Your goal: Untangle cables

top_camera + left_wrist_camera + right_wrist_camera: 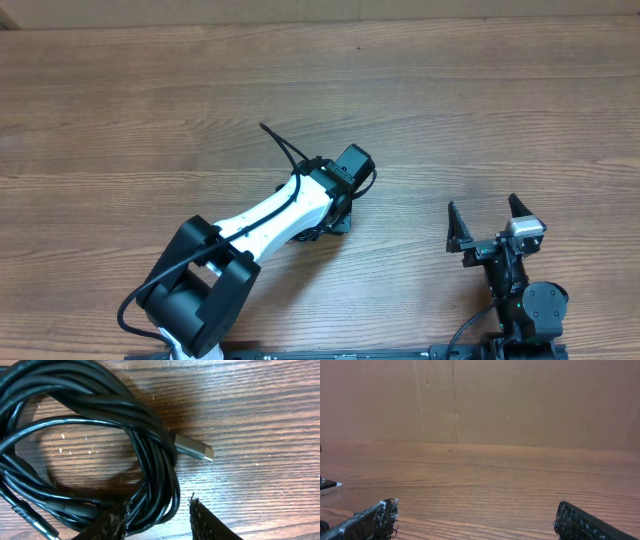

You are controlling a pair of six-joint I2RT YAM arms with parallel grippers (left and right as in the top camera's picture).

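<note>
The cables (100, 450) lie as one bundle of black loops on the wooden table, filling the left half of the left wrist view. A silver-tipped plug (195, 450) sticks out to the right of the bundle. Another plug (31, 519) lies at the lower left. My left gripper (157, 519) is open, low over the bundle, with several strands between its fingers close to the left finger. In the overhead view the left arm (290, 205) covers the bundle. My right gripper (487, 218) is open and empty at the front right, also seen in the right wrist view (475, 520).
The wooden table (480, 100) stretches to a brown wall (520, 400) at the back. A thin black wire (280, 142) sticks out from the left arm's wrist.
</note>
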